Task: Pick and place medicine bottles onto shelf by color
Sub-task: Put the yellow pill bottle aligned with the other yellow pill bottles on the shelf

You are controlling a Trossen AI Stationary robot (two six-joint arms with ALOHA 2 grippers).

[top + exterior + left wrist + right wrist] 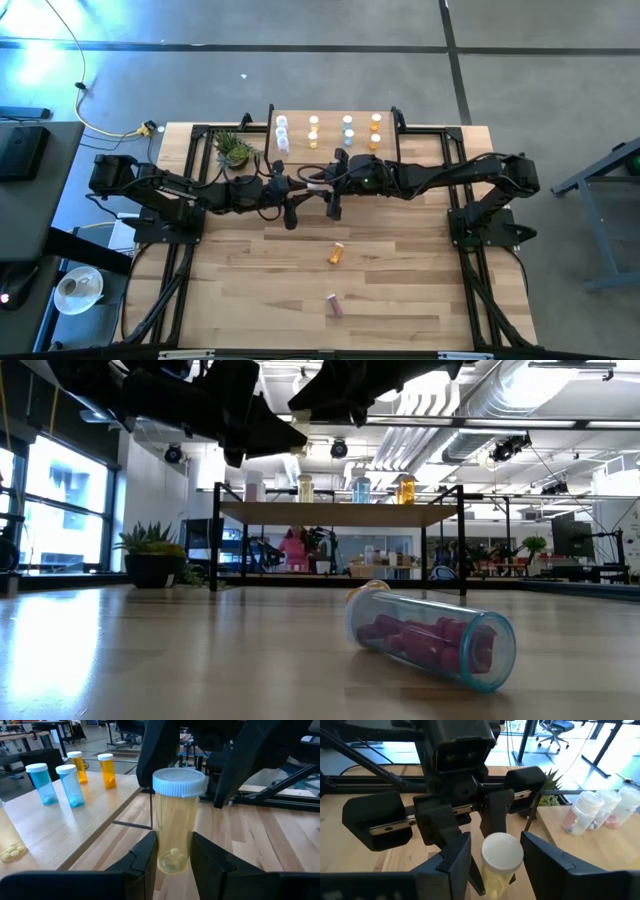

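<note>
Yellow bottle (174, 820), judged light, rigid, slick, is pinched low by left gripper (172, 852); right gripper (495, 852) is spread around its cap, the likely hold.

A pale yellow medicine bottle (173, 822) with a white cap stands upright, clamped low between the left gripper's (172, 851) fingers; the right gripper's (495, 851) jaws flank its cap. Others stand on the shelf (330, 135).

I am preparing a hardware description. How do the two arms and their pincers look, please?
Both arms are dark, nearly black, jointed links on black bases bolted to black frame rails. The left pincer has two flat, angular matte-black fingers. The right pincer looks the same: broad black fingers with bevelled edges. Seen from the right wrist, the left arm's wrist carries a boxy black camera housing above a slotted rail.
</note>
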